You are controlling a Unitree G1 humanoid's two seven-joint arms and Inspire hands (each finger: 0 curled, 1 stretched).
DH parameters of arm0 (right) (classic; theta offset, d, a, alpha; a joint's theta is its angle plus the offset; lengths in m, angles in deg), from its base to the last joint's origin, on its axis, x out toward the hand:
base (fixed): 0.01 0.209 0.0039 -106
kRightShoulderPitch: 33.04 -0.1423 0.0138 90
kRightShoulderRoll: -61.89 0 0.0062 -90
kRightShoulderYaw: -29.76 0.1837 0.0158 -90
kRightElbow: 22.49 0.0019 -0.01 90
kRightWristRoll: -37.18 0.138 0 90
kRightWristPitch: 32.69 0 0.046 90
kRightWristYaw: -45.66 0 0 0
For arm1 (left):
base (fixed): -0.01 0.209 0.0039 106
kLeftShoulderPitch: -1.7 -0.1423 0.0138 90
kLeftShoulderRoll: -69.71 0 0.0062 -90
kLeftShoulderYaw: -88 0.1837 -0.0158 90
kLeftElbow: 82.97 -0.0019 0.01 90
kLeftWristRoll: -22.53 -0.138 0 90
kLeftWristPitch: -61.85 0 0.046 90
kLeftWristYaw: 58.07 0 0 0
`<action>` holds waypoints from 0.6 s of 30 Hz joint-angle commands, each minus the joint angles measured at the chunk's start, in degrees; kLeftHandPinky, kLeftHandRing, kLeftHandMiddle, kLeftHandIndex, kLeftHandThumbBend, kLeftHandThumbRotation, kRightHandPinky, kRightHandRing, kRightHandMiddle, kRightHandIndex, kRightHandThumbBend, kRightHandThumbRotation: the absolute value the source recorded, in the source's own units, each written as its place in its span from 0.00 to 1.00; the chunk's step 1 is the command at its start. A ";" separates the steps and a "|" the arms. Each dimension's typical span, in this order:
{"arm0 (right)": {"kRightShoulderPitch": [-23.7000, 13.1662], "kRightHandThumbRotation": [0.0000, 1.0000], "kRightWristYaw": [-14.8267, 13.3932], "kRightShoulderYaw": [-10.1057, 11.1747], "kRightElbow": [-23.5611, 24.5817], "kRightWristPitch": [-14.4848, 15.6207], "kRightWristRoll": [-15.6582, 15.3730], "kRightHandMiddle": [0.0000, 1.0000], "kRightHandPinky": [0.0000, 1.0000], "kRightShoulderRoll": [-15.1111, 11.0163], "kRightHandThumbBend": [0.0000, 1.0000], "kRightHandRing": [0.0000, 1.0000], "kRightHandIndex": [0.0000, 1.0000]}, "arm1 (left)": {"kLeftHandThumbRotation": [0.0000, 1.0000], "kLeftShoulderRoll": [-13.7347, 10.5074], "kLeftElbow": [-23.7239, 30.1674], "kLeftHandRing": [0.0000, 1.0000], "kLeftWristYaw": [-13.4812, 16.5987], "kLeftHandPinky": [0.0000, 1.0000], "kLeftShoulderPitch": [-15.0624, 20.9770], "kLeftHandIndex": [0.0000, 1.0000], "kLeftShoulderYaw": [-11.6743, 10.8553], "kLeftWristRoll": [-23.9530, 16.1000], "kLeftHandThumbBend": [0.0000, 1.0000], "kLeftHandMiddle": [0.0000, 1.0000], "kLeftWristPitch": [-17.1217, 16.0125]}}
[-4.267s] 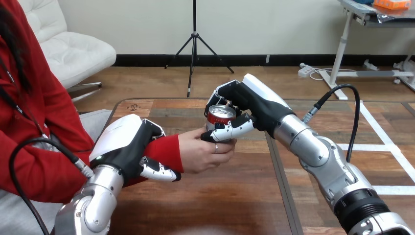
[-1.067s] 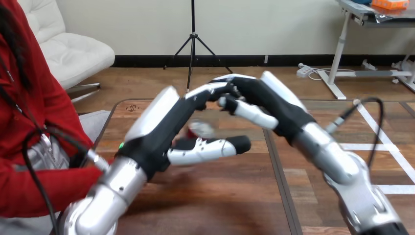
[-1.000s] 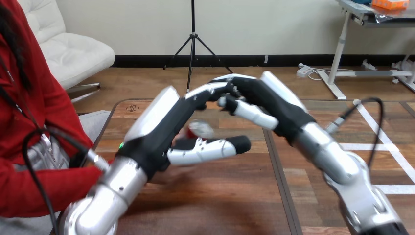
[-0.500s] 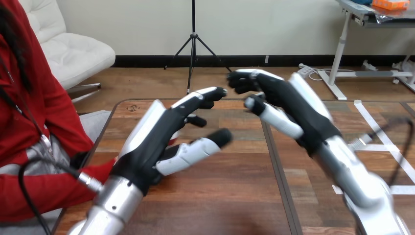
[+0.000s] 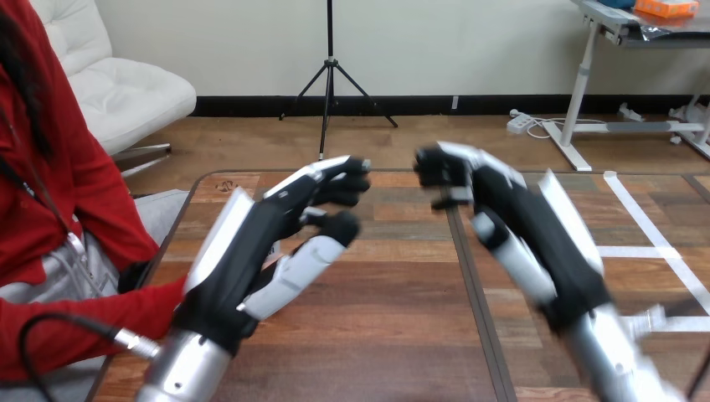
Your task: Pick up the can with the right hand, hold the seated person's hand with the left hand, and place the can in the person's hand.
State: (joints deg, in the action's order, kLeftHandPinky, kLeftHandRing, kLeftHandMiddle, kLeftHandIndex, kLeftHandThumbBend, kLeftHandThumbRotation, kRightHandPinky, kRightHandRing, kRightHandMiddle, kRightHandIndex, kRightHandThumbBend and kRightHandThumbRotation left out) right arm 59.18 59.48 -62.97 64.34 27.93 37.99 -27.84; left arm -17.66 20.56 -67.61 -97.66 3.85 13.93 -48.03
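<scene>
My left hand (image 5: 251,243) is raised above the wooden table (image 5: 402,327) at centre left. Its fingers (image 5: 335,180) are stretched out and its thumb (image 5: 306,264) is straight, with nothing in it. My right hand (image 5: 536,230) is raised at centre right, back turned to the right. Its fingertips (image 5: 439,167) are loosely bent and it holds nothing. The two hands stand apart with a gap between them. The person's red sleeve (image 5: 126,314) lies at the table's left edge, running under and behind my left forearm.
The person sits at the left side of the table. A dark seam (image 5: 470,285) runs front to back across the tabletop under my right hand. The table's far edge (image 5: 402,172) lies just behind both sets of fingertips.
Earlier my right hand held the can over the person's palm while my left gripped their wrist. Since then both hands have let go, separated and drawn back toward me. The person's arm has withdrawn leftward.
</scene>
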 commanded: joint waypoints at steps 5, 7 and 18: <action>6.70 1.00 0.67 0.61 1.65 -4.78 4.96 0.80 0.70 2.93 0.91 0.77 0.80 | 0.98 0.12 -1.97 0.60 2.13 0.47 -1.69 0.63 -2.66 1.05 0.56 0.65 -5.57; 8.20 1.00 1.63 0.29 0.93 -6.05 6.38 0.80 0.70 3.31 0.90 0.77 0.80 | 0.97 0.07 -2.43 0.59 1.64 0.46 -2.40 0.61 -2.87 2.38 0.55 0.64 -6.45; 14.01 1.00 3.63 -0.48 -1.15 -9.86 8.41 0.80 0.71 5.52 0.88 0.77 0.81 | 0.92 0.06 -2.93 0.54 0.55 0.41 -5.73 0.58 -3.96 5.94 0.45 0.59 -8.19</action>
State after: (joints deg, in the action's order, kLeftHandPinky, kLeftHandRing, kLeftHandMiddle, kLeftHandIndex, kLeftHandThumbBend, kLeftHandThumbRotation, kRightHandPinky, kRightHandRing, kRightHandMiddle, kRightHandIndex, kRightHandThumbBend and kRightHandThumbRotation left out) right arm 74.11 62.60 -63.33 63.09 21.02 45.12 -24.13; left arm -17.71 17.78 -66.54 -103.80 0.96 17.74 -54.52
